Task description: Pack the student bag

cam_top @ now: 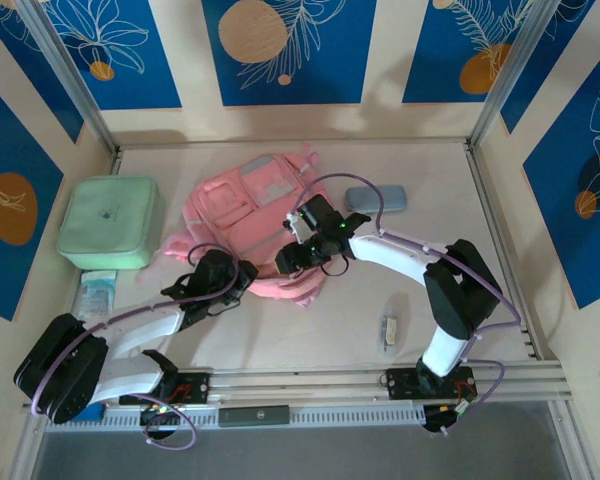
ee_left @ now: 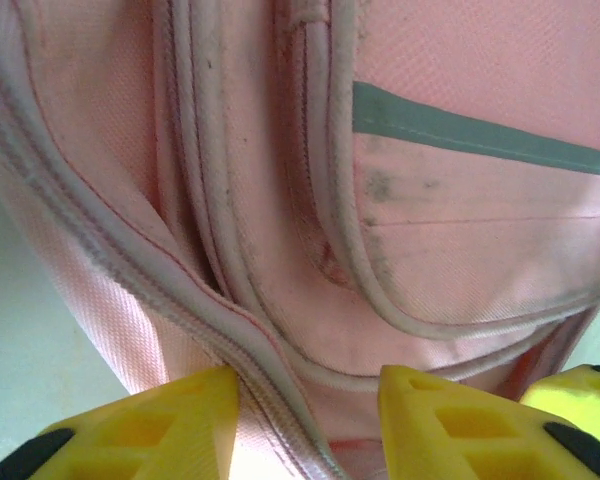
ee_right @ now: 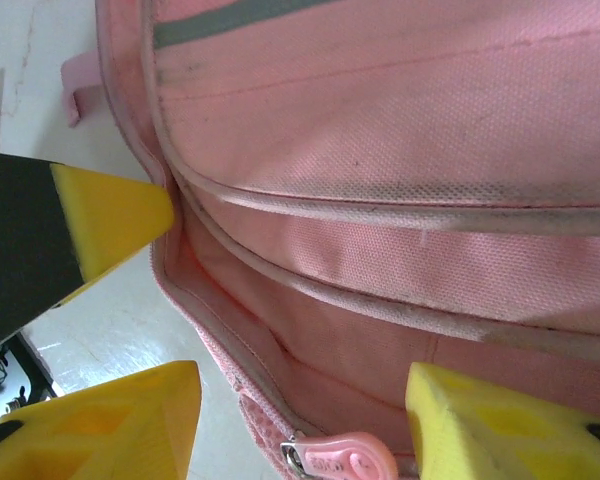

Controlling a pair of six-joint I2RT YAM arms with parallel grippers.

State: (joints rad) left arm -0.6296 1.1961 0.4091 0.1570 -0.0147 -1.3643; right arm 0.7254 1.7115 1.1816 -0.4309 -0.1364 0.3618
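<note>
Robot test cell, as I see it: tabletop boxed in by blue leaf-print panels and aluminium posts; arms bolted to a rail.

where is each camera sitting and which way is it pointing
top external: fixed above and behind the arms, looking down on the table; both arms show, reaching the pink backpack.
left wrist: on the left arm, looking along the left gripper onto backpack seams; its yellow fingers show.
right wrist: on the right arm, looking along the right gripper at a backpack edge and pink zipper pull; its yellow fingers show.
shared: both wrist views show the backpack's grey stripe.
</note>
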